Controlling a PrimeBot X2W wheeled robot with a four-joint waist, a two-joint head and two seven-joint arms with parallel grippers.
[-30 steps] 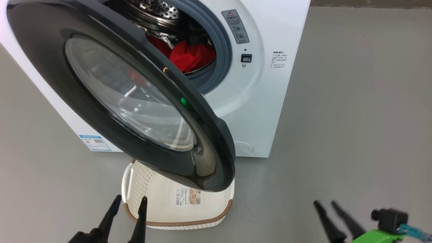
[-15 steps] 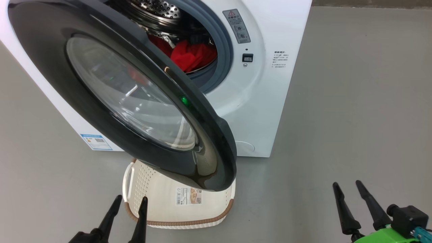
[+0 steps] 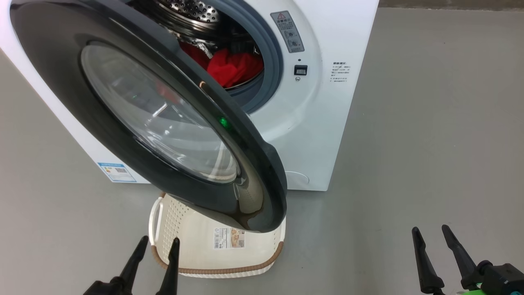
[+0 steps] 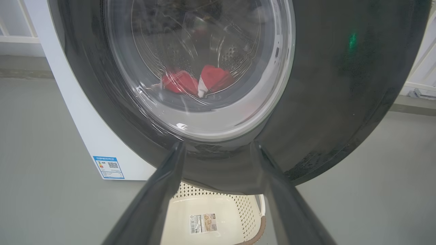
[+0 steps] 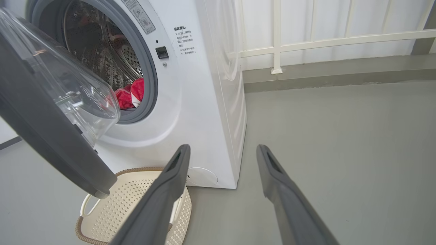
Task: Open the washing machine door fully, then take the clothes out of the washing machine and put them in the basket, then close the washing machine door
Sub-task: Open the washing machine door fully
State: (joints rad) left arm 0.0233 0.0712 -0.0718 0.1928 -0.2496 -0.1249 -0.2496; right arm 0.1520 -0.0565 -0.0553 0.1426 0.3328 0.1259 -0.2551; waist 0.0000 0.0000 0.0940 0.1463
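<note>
The white washing machine (image 3: 327, 37) (image 5: 204, 102) stands ahead with its black-rimmed door (image 3: 155, 119) (image 4: 340, 85) (image 5: 41, 126) swung partly out over the cream basket (image 3: 217, 254) (image 4: 211, 214) (image 5: 129, 204) on the floor. Red clothes (image 3: 233, 67) (image 4: 197, 81) (image 5: 131, 95) lie inside the steel drum. My left gripper (image 3: 159, 243) (image 4: 218, 146) is open, low in front of the basket's near left rim and facing the door. My right gripper (image 3: 430, 231) (image 5: 221, 149) is open and empty, low at the right, away from the machine.
Bare grey floor (image 3: 430, 143) stretches to the right of the machine. A white railing (image 5: 323, 41) and a low kerb run behind it. A blue label (image 3: 116, 172) sits at the machine's lower left corner.
My right gripper has moved rightward and risen a little higher in the head view, its fingers now upright. The left gripper, door and basket stay where they were.
</note>
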